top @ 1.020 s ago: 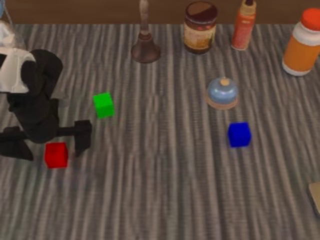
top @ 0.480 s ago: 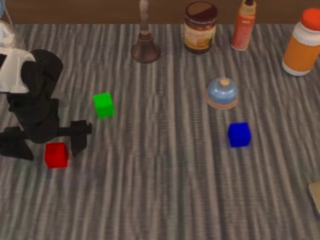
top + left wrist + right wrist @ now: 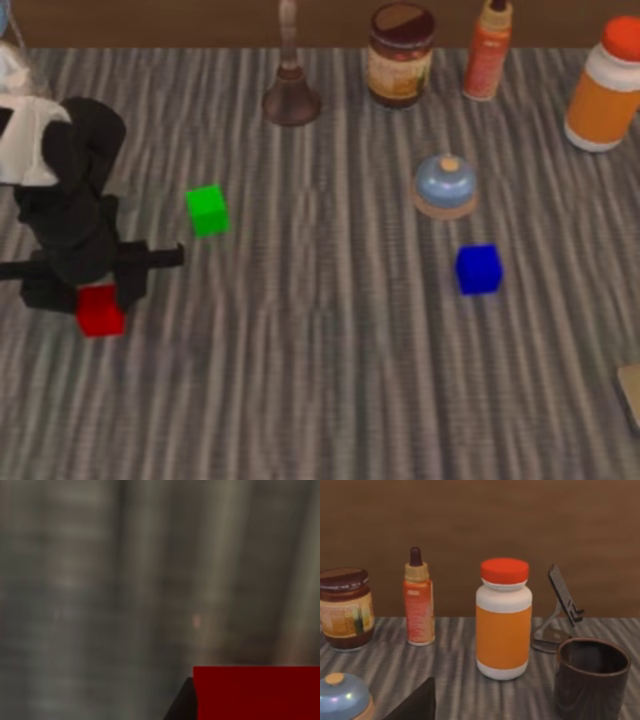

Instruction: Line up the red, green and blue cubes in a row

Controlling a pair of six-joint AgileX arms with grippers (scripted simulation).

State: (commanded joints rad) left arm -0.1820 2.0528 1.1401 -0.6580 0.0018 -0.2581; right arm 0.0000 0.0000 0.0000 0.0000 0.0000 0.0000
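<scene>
At the left side of the striped grey table [image 3: 330,380], the left gripper [image 3: 92,296] sits low over the red cube [image 3: 100,311]. In the top view its dark fingers stand on either side of the cube's far part, drawn in narrow against it, so the jaws appear to hold the cube. The left wrist view shows the same cube [image 3: 256,692] filling one corner, with a dark finger [image 3: 181,704] pressed along its edge and only blurred tabletop beyond.

The green cube [image 3: 207,210] rests on the table just right of and farther back than the gripper, apart from it. The blue cube [image 3: 478,269] lies well to the right, near a small blue-domed call bell [image 3: 445,186] that stands just behind it.

Along the far edge stand a brown hand bell [image 3: 291,90], a dark-lidded jar [image 3: 400,55], an orange dropper bottle [image 3: 488,50] and an orange pill bottle with a red cap [image 3: 604,88].

The right arm is out of the top view. Its wrist camera looks across the far right of the table at the pill bottle, a dark mug [image 3: 591,677] and a phone stand [image 3: 560,612]; whether its jaws are wide or narrow cannot be told.
</scene>
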